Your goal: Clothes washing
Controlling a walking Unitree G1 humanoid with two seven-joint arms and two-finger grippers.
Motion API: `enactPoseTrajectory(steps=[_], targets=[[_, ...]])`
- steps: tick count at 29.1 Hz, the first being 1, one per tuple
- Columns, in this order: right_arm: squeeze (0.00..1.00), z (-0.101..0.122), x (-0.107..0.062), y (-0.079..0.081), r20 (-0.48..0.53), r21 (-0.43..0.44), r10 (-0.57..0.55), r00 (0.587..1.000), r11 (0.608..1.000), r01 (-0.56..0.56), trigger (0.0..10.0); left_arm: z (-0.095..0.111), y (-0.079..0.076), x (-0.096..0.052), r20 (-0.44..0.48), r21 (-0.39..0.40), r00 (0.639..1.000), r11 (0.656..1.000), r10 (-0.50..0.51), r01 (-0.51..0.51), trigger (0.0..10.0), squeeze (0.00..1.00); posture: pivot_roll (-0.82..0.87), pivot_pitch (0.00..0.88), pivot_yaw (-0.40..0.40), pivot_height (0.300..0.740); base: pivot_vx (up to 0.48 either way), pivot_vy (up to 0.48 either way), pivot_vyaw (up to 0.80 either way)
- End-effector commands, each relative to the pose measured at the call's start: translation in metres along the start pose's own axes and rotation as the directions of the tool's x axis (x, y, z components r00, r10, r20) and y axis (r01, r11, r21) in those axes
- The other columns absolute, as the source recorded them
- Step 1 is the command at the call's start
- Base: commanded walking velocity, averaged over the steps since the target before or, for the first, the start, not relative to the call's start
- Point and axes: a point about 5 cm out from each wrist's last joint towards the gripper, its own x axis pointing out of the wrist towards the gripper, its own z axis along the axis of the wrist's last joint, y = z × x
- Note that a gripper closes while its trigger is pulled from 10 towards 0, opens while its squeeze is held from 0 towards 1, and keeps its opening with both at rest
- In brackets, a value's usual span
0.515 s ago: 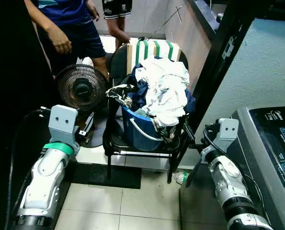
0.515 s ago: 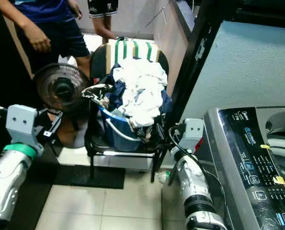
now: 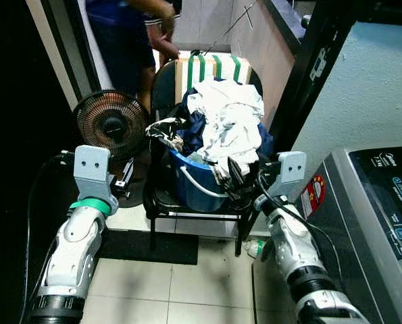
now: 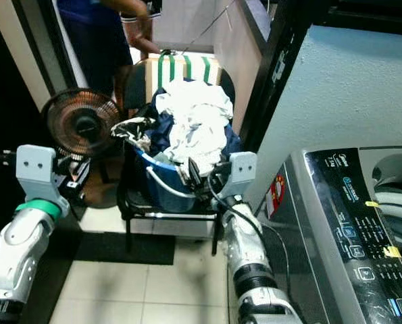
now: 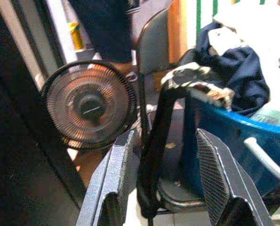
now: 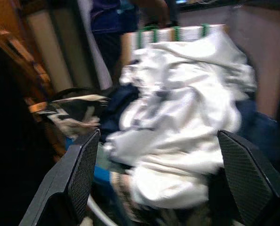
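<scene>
A blue laundry basket stands on a black chair, heaped with white clothes and dark blue clothes. My right gripper is at the basket's front right corner, close to the heap. In the right wrist view it is open, and the white clothes lie beyond its fingers. My left gripper is to the left of the chair. It is open and holds nothing, with the chair's black frame between its fingers and the basket beyond.
A washing machine stands at my right, its tub opening at the far edge. A floor fan sits left of the chair. A person stands behind it. A black mat and a bottle lie on the tiled floor.
My right gripper has moved left, from beside the washing machine to the basket's front right corner. The person behind the fan has shifted to the right. The left arm has barely moved.
</scene>
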Motion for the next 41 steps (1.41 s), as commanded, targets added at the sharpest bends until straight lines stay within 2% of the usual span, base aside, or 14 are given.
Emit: enactPoseTrajectory(steps=[1, 7, 11, 14, 17, 20, 25, 32, 37, 39, 41], targets=[[0.00, -0.003, -0.008, -0.009, 0.003, -0.008, -0.066, 0.998, 0.998, 0.066, 10.0, -0.007, 0.002, -0.003, -0.031, -0.001, 0.999, 1.000, 0.014, -0.014, 10.0, 0.00, 0.06, 0.055, 0.011, 0.740, 0.000, 0.000, 0.00], [0.00, -0.008, -0.026, -0.025, 0.010, -0.065, -0.207, 0.978, 0.976, 0.207, 10.0, -0.011, 0.006, -0.009, -0.049, 0.016, 0.998, 0.999, 0.036, -0.036, 10.0, 0.00, 0.06, 0.044, 0.006, 0.740, 0.000, 0.000, 0.00], [0.00, -0.010, -0.028, -0.027, 0.011, -0.070, -0.228, 0.974, 0.971, 0.228, 10.0, -0.012, 0.007, -0.009, -0.051, 0.016, 0.998, 0.999, 0.042, -0.041, 10.0, 0.00, 0.06, 0.044, 0.006, 0.740, 0.000, 0.000, 0.00], [0.00, -0.009, -0.032, -0.031, 0.030, -0.099, -0.286, 0.958, 0.953, 0.288, 10.0, -0.011, 0.007, -0.007, -0.044, 0.008, 0.997, 0.998, 0.062, -0.062, 10.0, 0.00, 0.05, 0.029, 0.007, 0.740, 0.000, 0.000, 0.00], [0.00, -0.009, -0.032, -0.031, 0.030, -0.099, -0.286, 0.958, 0.953, 0.288, 10.0, -0.011, 0.007, -0.007, -0.044, 0.008, 0.997, 0.998, 0.062, -0.062, 10.0, 0.00, 0.05, 0.029, 0.007, 0.740, 0.000, 0.000, 0.00], [0.00, -0.012, -0.034, -0.021, 0.037, -0.097, -0.272, 0.961, 0.957, 0.275, 10.0, -0.012, 0.005, -0.006, -0.041, -0.027, 0.997, 0.997, 0.064, -0.065, 10.0, 0.00, 0.05, 0.028, -0.001, 0.740, 0.000, 0.000, 0.00], [0.00, -0.016, -0.036, -0.015, 0.029, -0.087, -0.254, 0.967, 0.963, 0.255, 10.0, -0.013, 0.005, -0.008, -0.049, -0.058, 0.996, 0.995, 0.075, -0.078, 10.0, 0.00, 0.05, 0.030, -0.005, 0.740, 0.000, 0.000, 0.00], [0.00, -0.021, -0.041, -0.003, 0.019, -0.088, -0.218, 0.976, 0.972, 0.219, 10.0, -0.014, 0.003, -0.007, -0.043, -0.070, 0.995, 0.993, 0.088, -0.091, 10.0, 0.00, 0.04, 0.030, -0.012, 0.740, 0.000, 0.000, 0.00], [0.00, -0.021, -0.042, -0.001, 0.020, -0.091, -0.216, 0.976, 0.972, 0.217, 10.0, -0.014, 0.002, -0.007, -0.042, -0.073, 0.995, 0.993, 0.089, -0.092, 10.0, 0.00, 0.04, 0.030, -0.012, 0.740, 0.000, 0.000, 0.00], [0.00, -0.028, -0.054, 0.007, 0.002, -0.104, -0.181, 0.983, 0.978, 0.181, 10.0, -0.015, 0.000, -0.006, -0.042, -0.083, 0.995, 0.992, 0.090, -0.093, 10.0, 0.00, 0.03, 0.027, -0.014, 0.740, 0.000, 0.000, 0.00], [0.00, -0.032, -0.057, 0.010, -0.024, -0.108, -0.163, 0.986, 0.981, 0.160, 10.0, -0.016, 0.001, -0.006, -0.043, -0.086, 0.995, 0.992, 0.092, -0.096, 10.0, 0.00, 0.03, 0.026, -0.014, 0.740, 0.000, 0.000, 0.00]])
